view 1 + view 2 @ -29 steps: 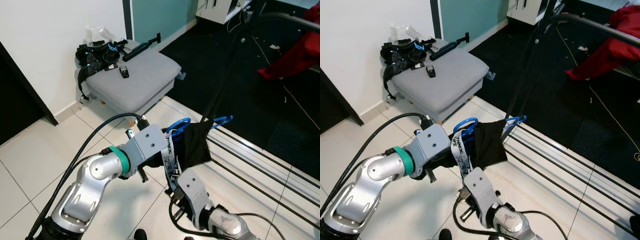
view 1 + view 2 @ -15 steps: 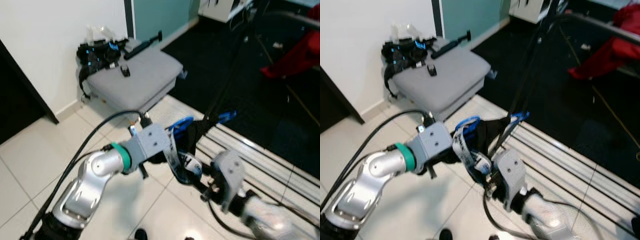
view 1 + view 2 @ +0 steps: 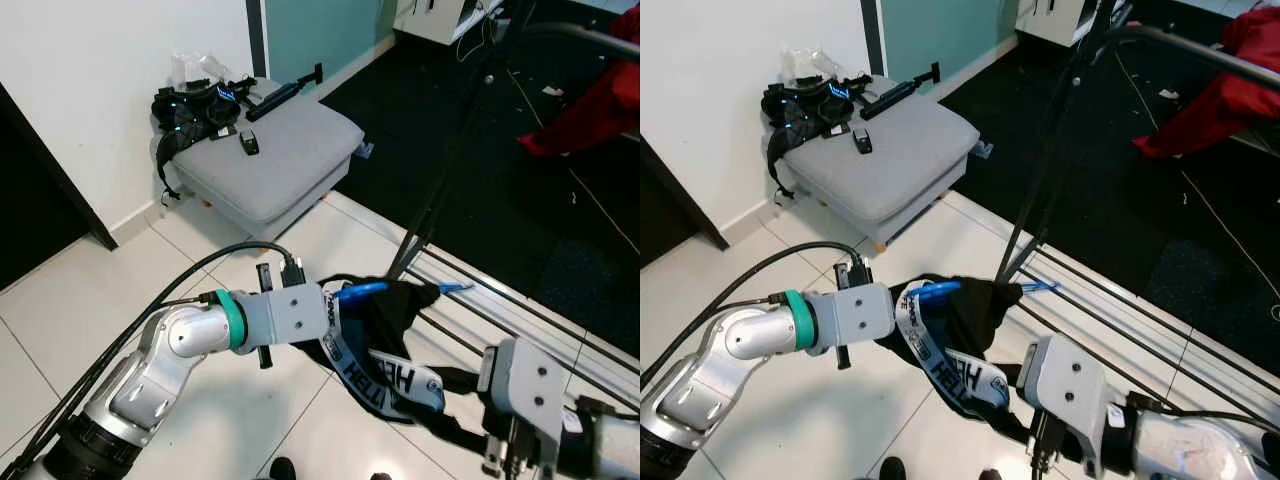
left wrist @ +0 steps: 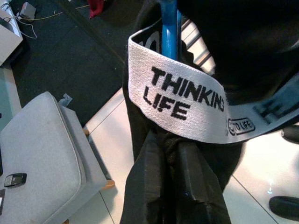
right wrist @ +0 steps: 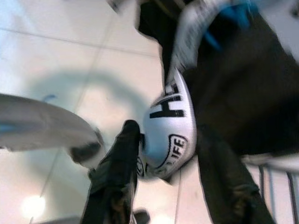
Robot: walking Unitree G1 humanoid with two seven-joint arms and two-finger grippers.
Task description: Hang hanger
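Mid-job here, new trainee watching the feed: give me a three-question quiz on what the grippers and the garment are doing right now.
1. True or false: the blue hanger already hangs on the drying rack.
2. Which gripper is open by the white lettered waistband? A) left gripper B) right gripper
3. Fill in: the black garment is draped over the ____.

Key
1. False: the left gripper holds it beside the rack's rails.
2. B: the right gripper is open by the waistband.
3. Blue hanger.
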